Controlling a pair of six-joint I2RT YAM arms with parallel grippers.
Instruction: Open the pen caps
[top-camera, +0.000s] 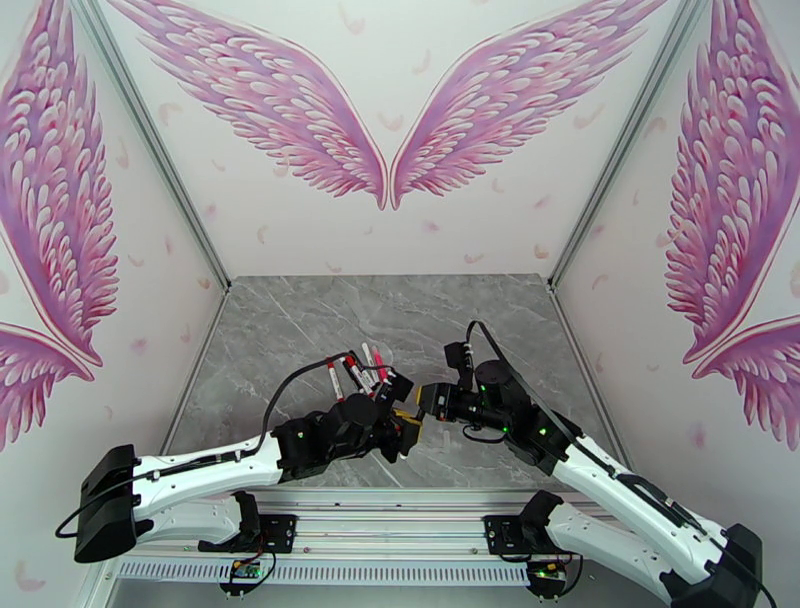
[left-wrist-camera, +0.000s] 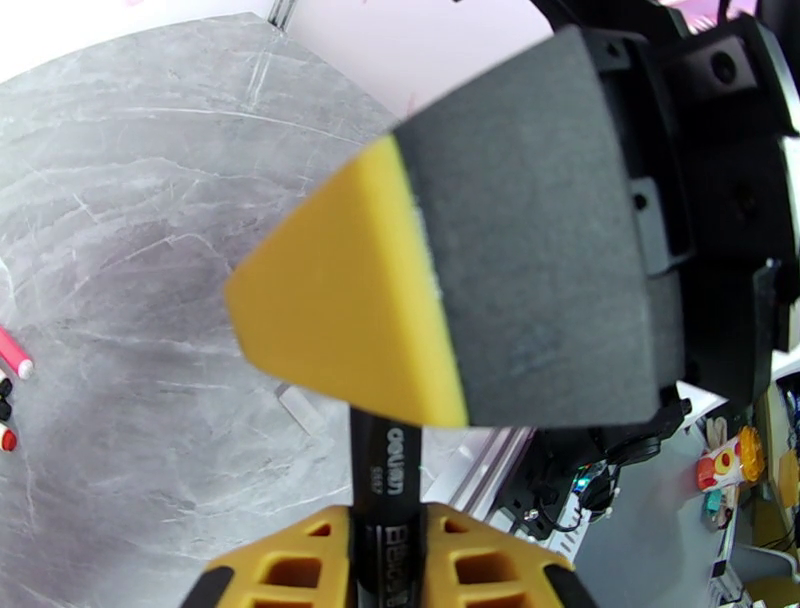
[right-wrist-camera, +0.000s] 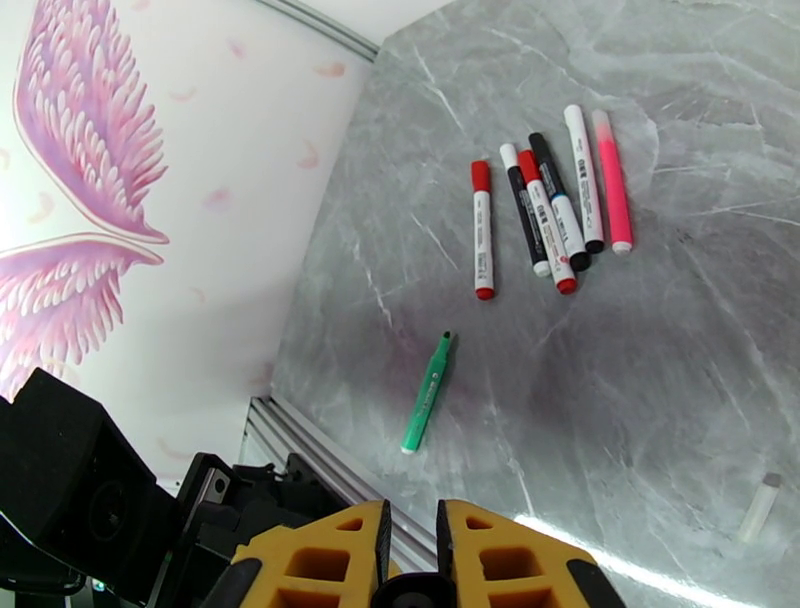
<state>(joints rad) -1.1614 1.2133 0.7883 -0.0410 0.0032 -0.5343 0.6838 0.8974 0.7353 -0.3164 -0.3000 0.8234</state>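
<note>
Low in the left wrist view, one slim black marker pen (left-wrist-camera: 383, 480) stands between the yellow fingers of the left pincer (left-wrist-camera: 387, 525), which is closed on its barrel. The right pincer (right-wrist-camera: 411, 520) is clamped tight on the pen's dark upper end. Six other marker pens (right-wrist-camera: 548, 210) lie side by side in the upper right of the right wrist view. One green pen (right-wrist-camera: 428, 393) lies at centre and one whitish plastic cap (right-wrist-camera: 758, 508) at lower right, all on the grey marble desk (right-wrist-camera: 650, 330).

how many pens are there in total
8: six pens side by side on the table, a green pen apart from them, a black pen in the left gripper. Others may be hidden.
</note>
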